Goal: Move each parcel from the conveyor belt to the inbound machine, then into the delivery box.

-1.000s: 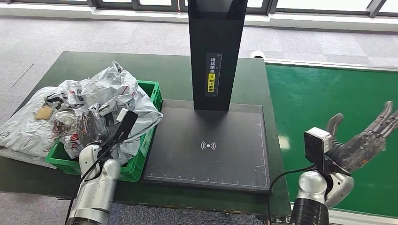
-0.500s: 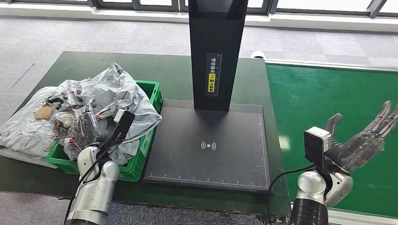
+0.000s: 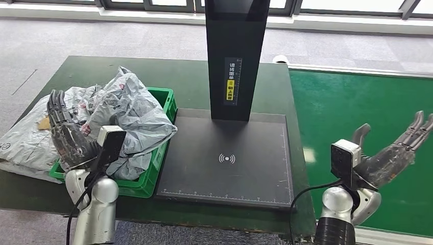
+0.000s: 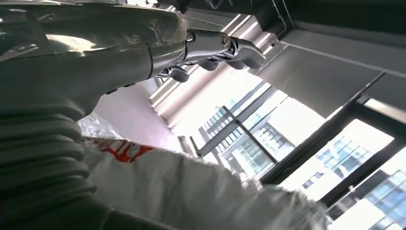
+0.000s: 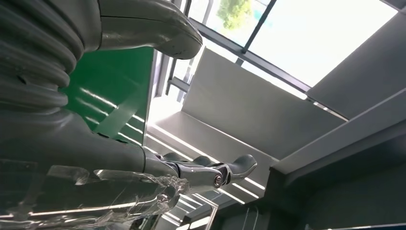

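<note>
Several crumpled grey plastic parcels (image 3: 130,109) are heaped in and over the green delivery box (image 3: 148,184) at the table's left. My left hand (image 3: 69,138) stands at the box's near left corner, fingers straight and apart, holding nothing. In the left wrist view its fingers (image 4: 225,45) are spread above a grey parcel with red print (image 4: 191,182). The black inbound machine platform (image 3: 224,168) is bare. My right hand (image 3: 390,155) hovers open above the green conveyor belt (image 3: 352,107), which carries no parcel here; its fingers (image 5: 210,175) are stretched out.
The machine's black tower (image 3: 236,56) rises behind the platform. Some parcels spill over the box's left side onto the dark green table (image 3: 92,71). Grey floor and windows lie beyond the table.
My left hand has pulled out of the parcel heap toward the box's near left corner and straightened its fingers. The parcels have settled in the box. The right hand has barely moved.
</note>
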You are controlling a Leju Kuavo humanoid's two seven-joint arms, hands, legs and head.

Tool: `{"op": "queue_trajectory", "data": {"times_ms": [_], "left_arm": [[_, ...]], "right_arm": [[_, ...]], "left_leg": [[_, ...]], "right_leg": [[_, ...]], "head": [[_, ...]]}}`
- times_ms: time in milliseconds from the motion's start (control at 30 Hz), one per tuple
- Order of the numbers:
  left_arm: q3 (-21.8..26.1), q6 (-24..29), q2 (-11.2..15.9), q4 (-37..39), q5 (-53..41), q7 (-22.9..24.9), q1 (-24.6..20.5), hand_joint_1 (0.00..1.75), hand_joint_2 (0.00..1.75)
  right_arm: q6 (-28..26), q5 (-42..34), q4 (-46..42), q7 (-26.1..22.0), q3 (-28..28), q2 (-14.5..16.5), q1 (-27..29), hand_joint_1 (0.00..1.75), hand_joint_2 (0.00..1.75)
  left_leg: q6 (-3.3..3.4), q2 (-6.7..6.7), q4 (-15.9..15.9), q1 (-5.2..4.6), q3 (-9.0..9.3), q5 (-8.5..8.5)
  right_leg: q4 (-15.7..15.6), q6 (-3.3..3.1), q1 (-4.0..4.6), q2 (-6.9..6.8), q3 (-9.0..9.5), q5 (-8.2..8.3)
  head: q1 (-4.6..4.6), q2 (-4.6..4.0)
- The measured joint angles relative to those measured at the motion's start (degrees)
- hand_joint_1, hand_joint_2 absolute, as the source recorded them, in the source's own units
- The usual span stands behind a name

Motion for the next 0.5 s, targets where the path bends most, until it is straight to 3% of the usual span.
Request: {"op": "queue_trajectory", "data": {"times_ms": [167,333,500], "left_arm": [[-4.6,0.04,-0.3,-7.69,16.9,-7.72,4.47,0.0,0.0],[-7.83,0.04,-0.19,-11.64,20.38,-9.38,6.51,0.0,0.0],[-10.58,-1.37,0.11,-15.62,28.89,-14.32,8.88,0.0,0.0]], "right_arm": [[0.0,-1.2,0.01,0.46,1.59,-0.41,0.1,0.0,1.75],[0.0,-1.48,0.02,0.51,2.44,-0.7,0.09,0.0,1.75],[0.0,-3.0,0.3,0.73,3.35,-1.19,-0.07,0.0,1.75]], "left_leg": [[0.0,-0.04,0.0,0.01,-0.01,-0.01],[0.0,-0.05,-0.01,0.01,0.0,-0.01],[0.0,-0.04,0.0,0.01,0.0,-0.01]], "right_leg": [[0.0,0.01,0.01,-0.04,0.0,-0.04],[0.0,0.0,0.01,-0.06,0.01,-0.07],[0.0,0.0,0.01,-0.06,0.02,-0.07]], "head": [[-0.01,0.0],[0.0,0.0],[0.0,0.0]]}}
